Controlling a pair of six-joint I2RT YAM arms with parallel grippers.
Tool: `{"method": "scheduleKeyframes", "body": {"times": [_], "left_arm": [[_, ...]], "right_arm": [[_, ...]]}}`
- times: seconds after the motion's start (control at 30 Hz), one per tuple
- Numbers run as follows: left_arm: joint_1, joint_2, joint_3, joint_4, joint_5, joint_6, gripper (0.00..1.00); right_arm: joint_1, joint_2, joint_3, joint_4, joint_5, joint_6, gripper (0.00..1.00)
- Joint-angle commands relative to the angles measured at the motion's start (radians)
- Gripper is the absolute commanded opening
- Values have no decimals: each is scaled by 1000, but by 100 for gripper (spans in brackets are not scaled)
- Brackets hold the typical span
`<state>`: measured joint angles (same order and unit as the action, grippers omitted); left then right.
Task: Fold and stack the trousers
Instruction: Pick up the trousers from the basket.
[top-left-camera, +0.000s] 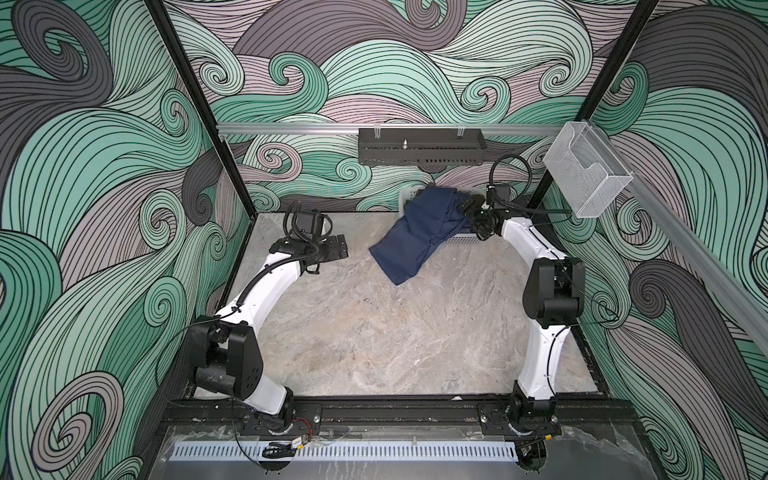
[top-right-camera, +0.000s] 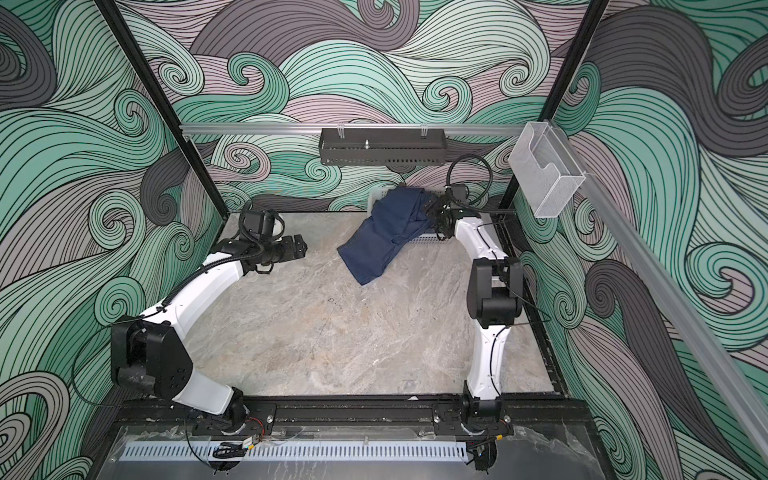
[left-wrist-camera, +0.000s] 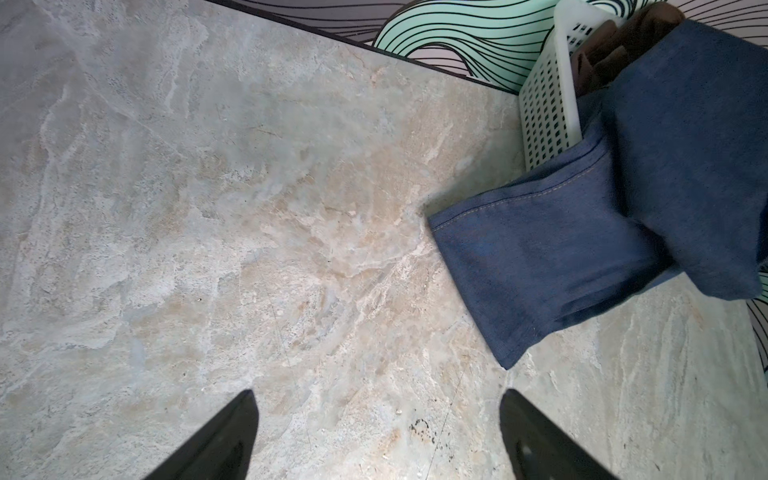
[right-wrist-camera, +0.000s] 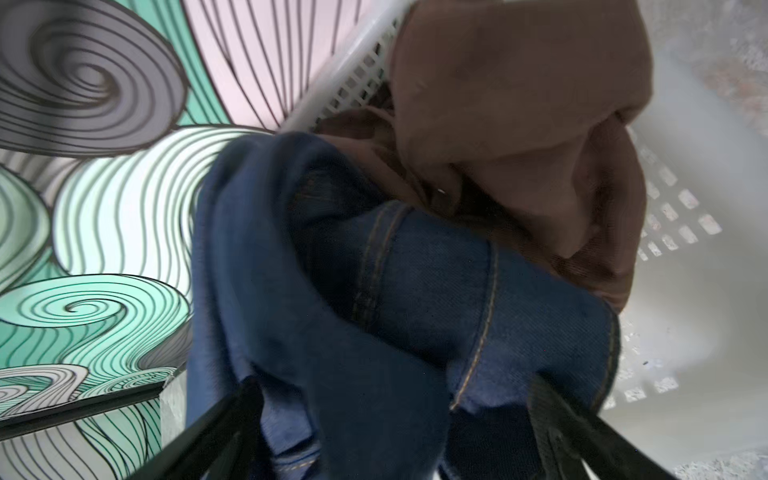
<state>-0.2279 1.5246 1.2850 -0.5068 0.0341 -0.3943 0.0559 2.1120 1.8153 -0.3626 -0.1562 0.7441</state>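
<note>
The trousers (top-left-camera: 415, 232) (top-right-camera: 382, 237) are dark blue denim and hang out of a white perforated basket (top-left-camera: 457, 240) at the back of the table. Their leg ends (left-wrist-camera: 582, 257) lie flat on the marble top. My right gripper (top-left-camera: 467, 210) (right-wrist-camera: 395, 386) is at the basket's rim, open, its jaws wide on either side of a bunched fold of the denim (right-wrist-camera: 374, 311) with tan stitching. My left gripper (top-left-camera: 338, 248) (left-wrist-camera: 376, 399) hovers open over bare table to the left of the leg ends, with nothing between its fingers.
A brown garment (right-wrist-camera: 519, 83) lies in the basket behind the jeans. A black perforated tray (top-left-camera: 419, 147) hangs on the back rail. A clear mesh bin (top-left-camera: 586, 174) hangs on the right rail. The patterned walls close in the table (top-left-camera: 374, 332).
</note>
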Motion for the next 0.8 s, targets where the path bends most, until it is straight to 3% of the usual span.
{"method": "scheduleKeyframes", "body": {"times": [0.0,0.27,0.37,0.5,0.57,0.67,0.77], "left_arm": [[-7,5,41,-34,4,-11,93],[-13,-12,38,-44,3,-13,93],[-14,-27,32,-44,0,-14,93],[-13,-50,28,-58,-20,-7,92],[-14,-66,26,-62,-23,0,91],[-14,-91,15,-65,-15,13,90],[-14,-136,-1,-71,-8,20,90]], "right_arm": [[-2,23,21,-94,-7,-12,100],[29,161,176,-143,-50,5,99],[44,208,225,-138,-53,23,90],[56,249,236,-43,-104,72,67],[62,253,236,-3,-128,94,47],[80,233,241,64,-166,90,25],[101,182,240,81,-183,59,12]]}}
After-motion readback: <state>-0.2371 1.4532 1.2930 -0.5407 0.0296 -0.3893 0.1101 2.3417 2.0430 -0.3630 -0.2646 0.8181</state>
